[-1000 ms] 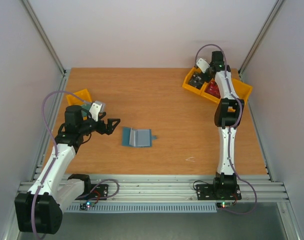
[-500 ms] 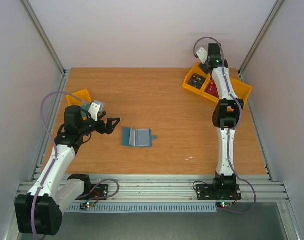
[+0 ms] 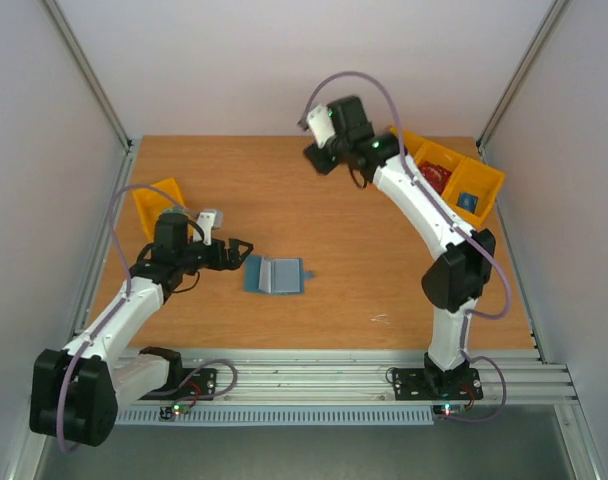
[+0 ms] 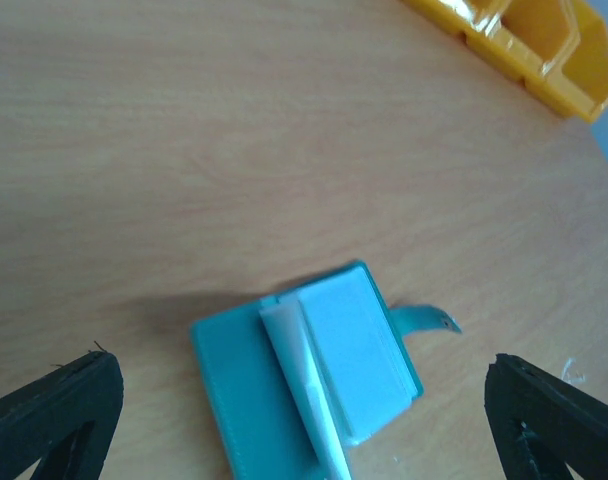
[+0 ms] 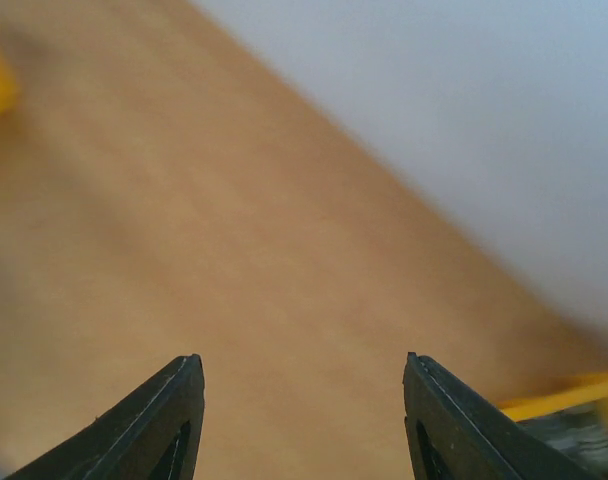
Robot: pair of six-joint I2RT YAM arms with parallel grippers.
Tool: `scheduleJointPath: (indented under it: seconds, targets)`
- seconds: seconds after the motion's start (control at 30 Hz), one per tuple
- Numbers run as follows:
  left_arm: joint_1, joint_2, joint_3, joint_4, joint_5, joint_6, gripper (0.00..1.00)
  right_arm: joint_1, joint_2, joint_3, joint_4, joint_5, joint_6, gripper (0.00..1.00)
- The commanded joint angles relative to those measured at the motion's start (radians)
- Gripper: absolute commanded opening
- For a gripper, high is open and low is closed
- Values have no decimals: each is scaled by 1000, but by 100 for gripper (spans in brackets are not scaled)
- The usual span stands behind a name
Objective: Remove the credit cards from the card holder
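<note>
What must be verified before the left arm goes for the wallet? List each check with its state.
1. Left gripper open and empty: ok, jaws spread wide with nothing between them.
2. Wallet lying unfolded on the table: ok, pale lining faces up.
3. Left gripper lined up with the wallet: ok, in the wrist view the wallet sits between the fingers; no contact yet.
4. A card showing in the wallet's slots: cannot tell, only lining and a pale flap are visible.
5. Right gripper out of the way: ok, open, empty and over the far part of the table, away from the wallet.
</note>
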Motion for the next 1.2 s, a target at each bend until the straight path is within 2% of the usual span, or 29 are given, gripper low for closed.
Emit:
scheduleJointPath:
  seconds: [0.0,0.17,0.27,0.53,0.7,0.8,0.9,1.0,1.17]
  targets:
    - [-58,39,-31,25,-30,-18,99,79,-132,-308,68,-209,343,53]
    - [-92,113,-47,61,-47,-59,99,181,-211,-548,133,-314,540,50]
    - [-110,153,-51,82,-51,-79,99,212,-225,-634,159,-349,619,48]
    - [-160,251,-123,258,-72,-135,99,268,-162,-792,233,-435,777,42]
    - [-188,318,-140,346,-61,-142,98,272,-130,-823,213,-377,806,40]
    - [-196,343,-140,362,-73,-142,91,272,-119,-845,216,-359,805,40]
    - [-198,363,-150,362,-163,-159,79,272,-85,-864,235,-394,817,40]
    - [-197,367,-165,390,-153,-167,71,272,-69,-897,299,-436,829,39]
    - [-198,404,-163,417,-176,-167,44,272,-32,-887,302,-425,830,39]
